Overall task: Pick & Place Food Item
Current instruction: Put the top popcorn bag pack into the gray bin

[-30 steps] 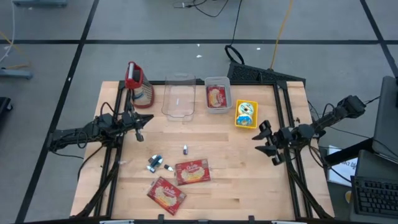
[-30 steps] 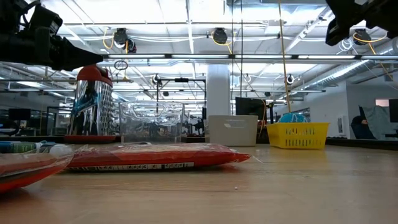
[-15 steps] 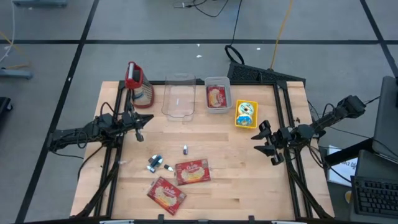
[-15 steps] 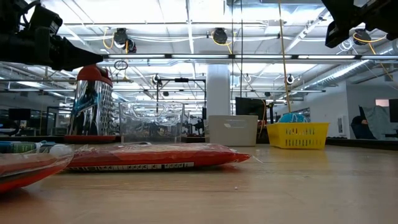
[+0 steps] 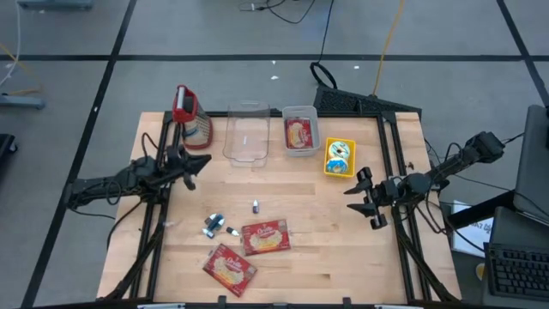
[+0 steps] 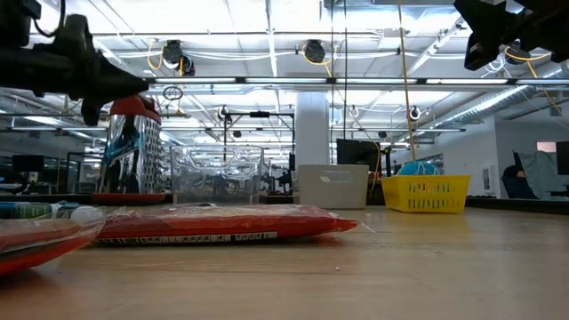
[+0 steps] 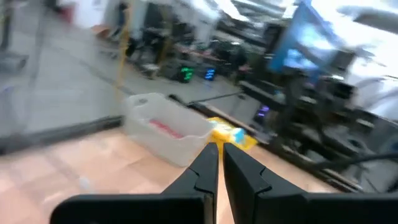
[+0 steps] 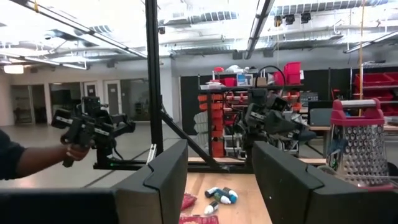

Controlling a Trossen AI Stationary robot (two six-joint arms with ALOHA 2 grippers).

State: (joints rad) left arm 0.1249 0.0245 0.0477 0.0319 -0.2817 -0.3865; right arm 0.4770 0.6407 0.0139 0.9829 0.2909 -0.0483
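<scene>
left hand (image 5: 190,163) shifted, right hand (image 5: 358,197) dipped slightly

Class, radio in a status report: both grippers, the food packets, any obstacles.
Left gripper shut, empty, above table's left side. Right gripper open, empty, right side. Two red food packets lie near front edge, untouched. Small items beside them.

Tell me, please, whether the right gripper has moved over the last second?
Yes, slightly. In the low view the right gripper has dipped a little, judged against the yellow basket, which stays put.
</scene>
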